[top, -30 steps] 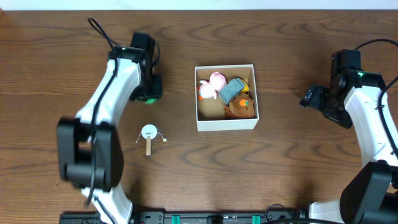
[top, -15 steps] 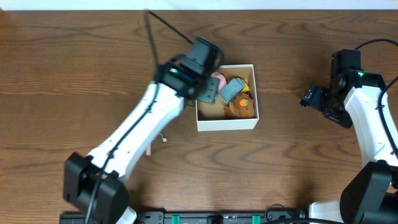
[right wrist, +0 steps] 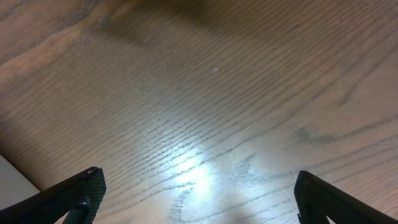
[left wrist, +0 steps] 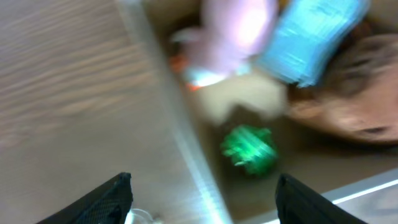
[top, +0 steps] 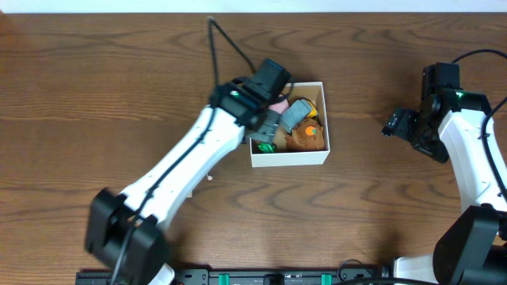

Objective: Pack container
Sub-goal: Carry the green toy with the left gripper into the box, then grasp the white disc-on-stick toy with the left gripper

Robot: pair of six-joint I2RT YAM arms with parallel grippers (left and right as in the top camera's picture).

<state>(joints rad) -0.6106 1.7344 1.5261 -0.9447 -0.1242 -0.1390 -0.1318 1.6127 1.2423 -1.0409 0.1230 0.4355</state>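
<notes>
**Left hand over container, green toy down: placing step judged near its end**

The container (top: 289, 159) sits at mid-bench (top: 119, 47), open side up. It holds a pink plush toy (left wrist: 239, 28), a blue ribbed item (top: 297, 113) and a brown plush toy (top: 307, 138).

The left hand (top: 269, 129) hangs over the box's left side, fingers (left wrist: 115, 194) spread wide. The green toy (left wrist: 250, 148) lies on the cardboard floor just inside the white wall, well below the raised fingers. The left wrist view is blurred, so finer detail cannot be told.

The right hand (top: 394, 127) sits well apart to the right, wide and empty above bare wood.

Assessment: the toy is in and the grip is off. The next move calls for taking the left hand left to the small drum toy, clear of the near wall, without snagging the plush toys in the box.
</notes>
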